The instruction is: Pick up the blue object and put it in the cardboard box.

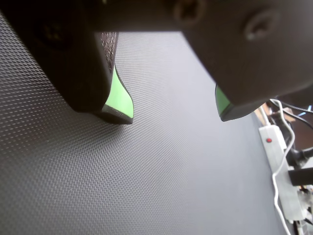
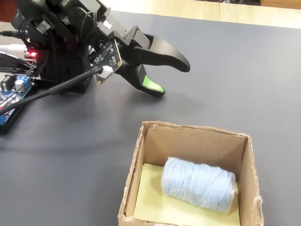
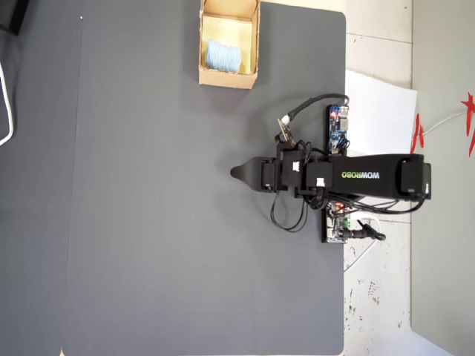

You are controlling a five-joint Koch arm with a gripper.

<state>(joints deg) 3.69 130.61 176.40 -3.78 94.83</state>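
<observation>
The pale blue object (image 2: 198,184) lies on its side inside the cardboard box (image 2: 133,165), on the yellowish floor; the overhead view shows the blue object (image 3: 221,55) in the box (image 3: 250,46) at the top of the mat. My gripper (image 2: 173,77) hangs over bare mat, well away from the box, with its jaws apart. In the wrist view the gripper (image 1: 177,116) shows two green-padded fingertips (image 1: 120,98) with only dark mat between them. Seen from overhead, the gripper (image 3: 237,173) is mid-mat, pointing left.
The arm's base and circuit boards (image 3: 338,130) stand at the mat's right edge, with loose cables (image 3: 286,215). A white paper sheet (image 3: 382,111) lies beyond them. A white power strip (image 1: 279,161) with cables runs along the mat's right edge in the wrist view.
</observation>
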